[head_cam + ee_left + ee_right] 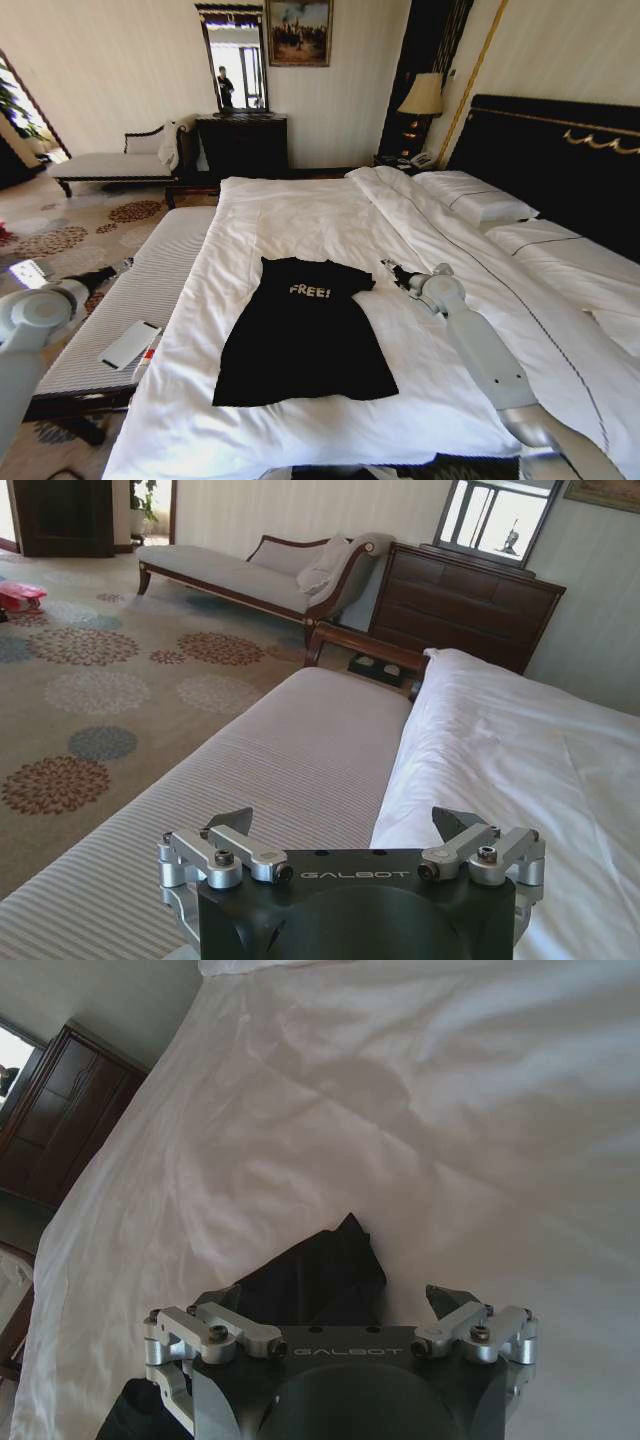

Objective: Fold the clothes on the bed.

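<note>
The T-shirt lies flat on the bed, apparently unfolded, so folding looks barely begun. The right gripper, jaws spread and empty, hovers just beyond the near sleeve; next it likely must drop and pinch that sleeve. The left gripper, also released, waits over the bench, well apart; its wrist view shows no shirt.
</note>
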You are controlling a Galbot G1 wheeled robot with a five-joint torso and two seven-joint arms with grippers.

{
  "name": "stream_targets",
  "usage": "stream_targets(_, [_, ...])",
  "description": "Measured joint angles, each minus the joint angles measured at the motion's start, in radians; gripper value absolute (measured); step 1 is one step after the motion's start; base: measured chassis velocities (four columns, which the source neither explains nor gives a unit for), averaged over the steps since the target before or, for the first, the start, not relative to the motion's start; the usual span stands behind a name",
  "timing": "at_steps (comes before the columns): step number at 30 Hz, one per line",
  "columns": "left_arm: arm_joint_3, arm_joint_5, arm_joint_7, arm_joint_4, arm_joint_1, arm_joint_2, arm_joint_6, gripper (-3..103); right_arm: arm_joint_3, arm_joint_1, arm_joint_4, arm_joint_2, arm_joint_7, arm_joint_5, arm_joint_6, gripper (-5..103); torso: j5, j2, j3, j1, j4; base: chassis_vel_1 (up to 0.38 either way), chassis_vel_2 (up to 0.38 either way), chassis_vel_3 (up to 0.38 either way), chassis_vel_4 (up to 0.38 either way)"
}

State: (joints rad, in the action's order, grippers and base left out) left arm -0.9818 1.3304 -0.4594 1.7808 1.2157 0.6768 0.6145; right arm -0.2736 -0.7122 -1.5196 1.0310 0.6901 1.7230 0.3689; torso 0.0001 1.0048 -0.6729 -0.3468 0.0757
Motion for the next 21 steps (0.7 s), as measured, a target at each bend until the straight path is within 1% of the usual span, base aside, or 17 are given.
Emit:
stream_targets(5, [-0.046,0.002,-0.001,0.018,0.05,0.002,0.002,100,0.012,-0.002,0.0,0.032,0.0,-0.008,0.001,100,-0.0003,0.0,0.0,0.0,-0.0007,0.0,0.0,0.0,0.0])
stream_targets(8, [-0.052,0.002,-0.003,0.023,0.058,0.007,0.002,100,0.016,-0.002,0.001,0.041,0.0,-0.013,0.001,100,-0.0003,0.0,0.0,0.0,-0.0005,0.0,0.0,0.0,0.0])
stream_targets(13, [-0.055,0.001,-0.006,0.037,0.07,0.019,0.003,100,0.025,-0.003,0.024,0.067,-0.007,-0.048,0.001,100,-0.0002,0.0,0.0,0.0,-0.0002,0.0,0.0,0.0,0.0])
stream_targets(14, [-0.055,-0.001,-0.008,0.038,0.072,0.021,0.003,100,0.029,-0.003,0.036,0.073,-0.018,-0.074,0.001,96,-0.0001,0.0,0.0,0.0,-0.0004,0.0,0.0,0.0,0.0])
stream_targets(16, [-0.055,-0.002,-0.01,0.038,0.071,0.021,0.003,100,0.031,-0.004,0.041,0.074,-0.023,-0.084,0.002,96,-0.0001,0.0,0.0,0.0,-0.0005,0.0,0.0,0.0,0.0])
stream_targets(18, [-0.054,-0.003,-0.011,0.038,0.071,0.022,0.003,100,0.033,-0.004,0.048,0.076,-0.03,-0.095,0.003,85,-0.0002,0.0,0.0,0.0,-0.0004,0.0,0.0,0.0,0.0])
stream_targets(19, [-0.054,-0.003,-0.011,0.038,0.071,0.022,0.003,100,0.033,-0.004,0.048,0.076,-0.03,-0.095,0.003,85,-0.0002,0.0,0.0,0.0,-0.0004,0.0,0.0,0.0,0.0])
stream_targets(21, [-0.051,-0.005,-0.012,0.038,0.069,0.026,0.003,100,0.037,0.0,0.057,0.082,-0.037,-0.106,0.004,74,-0.0001,0.0,0.0,0.0,-0.0003,0.0,0.0,0.0,0.0])
